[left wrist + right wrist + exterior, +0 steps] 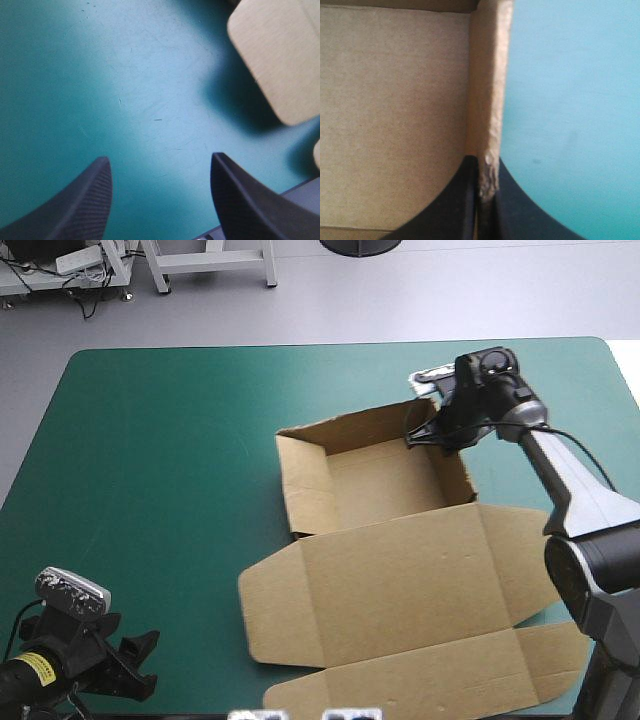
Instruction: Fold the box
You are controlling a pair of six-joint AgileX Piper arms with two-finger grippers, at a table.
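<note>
One gripper is tending the box [380,540], lying on the cover's [170,460] right half: the right gripper [425,437] is pinching its tray's right wall [487,100], likely best squeezed squarely to stay upright, while the left gripper [145,662] is hovering, fingers [85,200] apart, at the cover's near-left corner.

Your table [170,460], teal-green cover: one item lying on it.
You will find the brown box [390,540] right of the table's middle, its open tray [385,485] with walls raised toward the far edge. Its lid [400,585] lies flat on the cover toward you, and the end flap [420,680] is spread close to the near edge.
</note>
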